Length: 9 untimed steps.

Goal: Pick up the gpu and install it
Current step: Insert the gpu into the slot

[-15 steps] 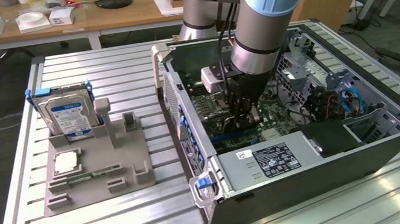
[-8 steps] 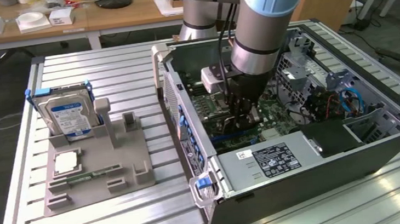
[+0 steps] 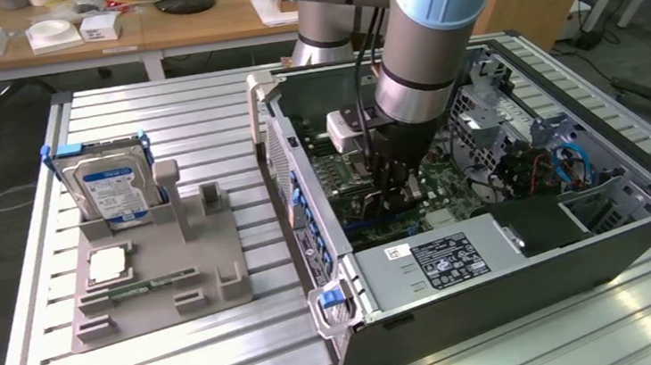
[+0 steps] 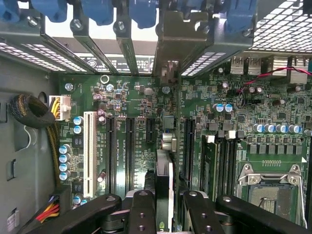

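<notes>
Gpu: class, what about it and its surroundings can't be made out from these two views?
1. gpu, wrist view: edge-on between the gripper's fingers, so its face is hidden.
2. Exterior view: the arm blocks where the gpu meets the motherboard.
3. Wrist view: the gripper's body is cut off by the picture's edge.
</notes>
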Motion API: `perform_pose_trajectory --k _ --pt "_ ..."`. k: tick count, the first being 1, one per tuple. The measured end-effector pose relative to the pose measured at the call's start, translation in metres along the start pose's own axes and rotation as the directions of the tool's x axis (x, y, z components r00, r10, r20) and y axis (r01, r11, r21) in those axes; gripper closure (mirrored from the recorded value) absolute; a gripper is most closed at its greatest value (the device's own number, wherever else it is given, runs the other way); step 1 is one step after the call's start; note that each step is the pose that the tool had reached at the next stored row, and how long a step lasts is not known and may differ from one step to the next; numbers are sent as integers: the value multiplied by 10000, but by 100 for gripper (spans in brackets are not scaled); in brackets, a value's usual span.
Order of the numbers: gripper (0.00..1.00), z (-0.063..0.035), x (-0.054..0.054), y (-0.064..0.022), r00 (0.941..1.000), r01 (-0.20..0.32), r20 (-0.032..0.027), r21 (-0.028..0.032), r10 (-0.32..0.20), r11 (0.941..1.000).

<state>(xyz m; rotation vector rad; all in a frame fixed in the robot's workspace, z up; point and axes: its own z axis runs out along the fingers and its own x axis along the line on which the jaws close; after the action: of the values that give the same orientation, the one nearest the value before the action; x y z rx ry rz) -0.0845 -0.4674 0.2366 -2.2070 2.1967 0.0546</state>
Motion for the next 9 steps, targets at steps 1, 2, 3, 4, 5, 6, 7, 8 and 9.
perform_pose_trajectory --k 1,2,3,4,5,6,7,8,9 --pt "73 1 0 0 10000 0 1 1 0 10000" --pt "73 0 0 0 10000 0 1 1 0 10000" --pt "73 1 0 0 10000 0 1 0 0 10000" --pt "73 0 0 0 10000 0 0 0 0 10000" --pt "73 1 0 0 10000 0 1 1 0 10000" --pt "73 0 0 0 10000 0 0 0 0 10000" --pt "73 0 -1 0 10000 1 0 0 -1 10000" --pt "73 1 -6 -1 10000 1 0 1 -1 10000" --pt "73 11 -16 -2 10000 1 21 13 -1 10000"
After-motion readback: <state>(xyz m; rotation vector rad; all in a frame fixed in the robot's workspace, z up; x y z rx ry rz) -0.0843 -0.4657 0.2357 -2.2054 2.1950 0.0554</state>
